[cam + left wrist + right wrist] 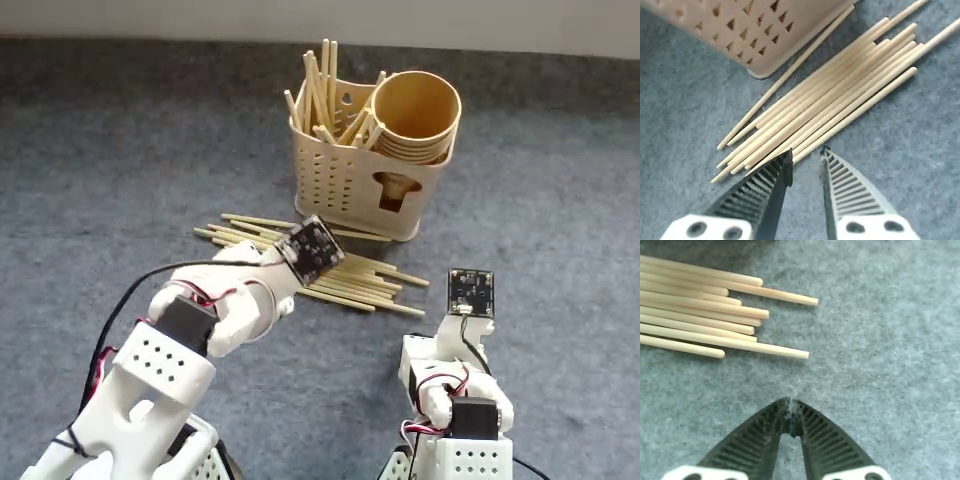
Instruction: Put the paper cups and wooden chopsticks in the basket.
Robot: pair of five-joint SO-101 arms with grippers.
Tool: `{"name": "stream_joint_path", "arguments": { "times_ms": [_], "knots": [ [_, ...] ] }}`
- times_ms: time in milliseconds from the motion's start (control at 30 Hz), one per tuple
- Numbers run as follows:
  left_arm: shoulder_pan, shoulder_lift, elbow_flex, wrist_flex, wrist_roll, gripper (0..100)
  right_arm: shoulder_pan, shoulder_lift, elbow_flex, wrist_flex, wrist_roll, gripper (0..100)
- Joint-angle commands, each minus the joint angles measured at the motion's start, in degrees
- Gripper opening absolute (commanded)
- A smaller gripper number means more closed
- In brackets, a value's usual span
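While L claw (807,151) hangs apart over loose chopsticks (840,90), R claw (791,403) tips together, cups (415,110) in basket (340,180).

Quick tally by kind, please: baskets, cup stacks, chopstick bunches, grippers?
Basket: 1
Cup stack: 1, in the basket
Chopstick bunches: 2, one standing in the basket, one lying loose beside it
Grippers: 2, left gripper open, right gripper shut
Total: 6

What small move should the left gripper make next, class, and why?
Probably ease the left gripper forward and down over the nearest chopsticks. Its jaws are open with tips at the pile's edge, and these sticks lie on the carpet outside the basket.
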Motion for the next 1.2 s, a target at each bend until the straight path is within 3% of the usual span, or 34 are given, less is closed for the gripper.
{"name": "stream_joint_path", "arguments": {
  "times_ms": [0,167,333,667,1167],
  "knots": [
    [4.26,-1.1,1.36,0.35,-3.08,11,0.57,-0.84,8.04,0.48,0.0,0.5],
    [7.25,1.45,1.1,2.2,-3.78,11,0.57,-0.84,8.04,0.48,0.0,0.5],
    [9.54,13.14,-2.24,1.93,-7.21,11,0.57,-0.84,8.04,0.48,0.0,0.5],
    [9.45,39.08,-17.19,1.85,-12.84,11,0.57,-0.84,8.04,0.48,0.0,0.5],
    [6.73,65.19,-40.84,2.02,-12.84,11,0.57,-0.84,8.04,0.48,0.0,0.5]
  ]
}}
